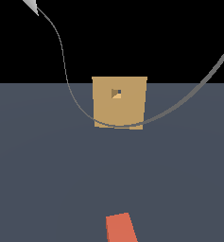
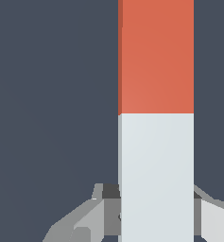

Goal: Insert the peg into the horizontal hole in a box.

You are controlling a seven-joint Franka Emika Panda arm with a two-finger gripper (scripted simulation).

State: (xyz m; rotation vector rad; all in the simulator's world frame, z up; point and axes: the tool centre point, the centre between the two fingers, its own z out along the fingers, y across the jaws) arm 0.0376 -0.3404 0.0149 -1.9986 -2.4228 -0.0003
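Note:
The tan box [image 1: 119, 108] stands on the grey floor at the middle of the exterior view, its flat face toward the camera. The hole [image 1: 116, 93] is a small dark square above the face's centre. Only the orange-red end of the peg [image 1: 121, 228] shows at the lower edge of that view, well in front of the box. In the wrist view the peg [image 2: 156, 94] runs away from the camera, pale half nearest, orange-red half beyond. My gripper [image 2: 156, 208] is shut on the pale half, with a grey finger [image 2: 111, 208] pressed against each side.
A thin grey cable [image 1: 66, 75] curves down in front of the box's lower edge and rises toward the exterior view's right. A pale pointed part [image 1: 32, 5] shows at the top left. Dark grey floor [image 1: 47, 165] surrounds the box.

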